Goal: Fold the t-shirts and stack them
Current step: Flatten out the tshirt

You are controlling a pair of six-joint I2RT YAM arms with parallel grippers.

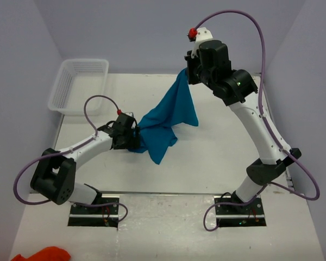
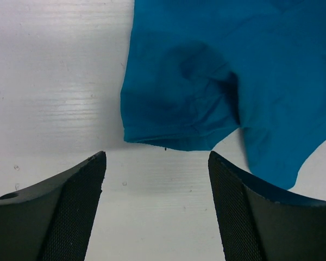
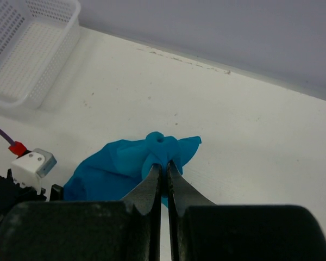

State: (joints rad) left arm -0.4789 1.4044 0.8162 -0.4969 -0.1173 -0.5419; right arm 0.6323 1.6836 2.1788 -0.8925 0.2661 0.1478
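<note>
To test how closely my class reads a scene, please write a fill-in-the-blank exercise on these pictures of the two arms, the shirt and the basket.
1. The teal-blue t-shirt hangs from the ___ arm's end effector, which is shut on a bunch of its fabric.
2. The left end effector has its jaws ___, with nothing between them.
3. The white mesh basket stands at the far ___ corner of the table.

Missing words: right; open; left.

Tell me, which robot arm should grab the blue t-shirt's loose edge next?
Likely the left. The left gripper is open and empty, and the t-shirt's loose edge lies on the table just ahead of its fingers. The right gripper is shut on the t-shirt, holding one part up.
</note>
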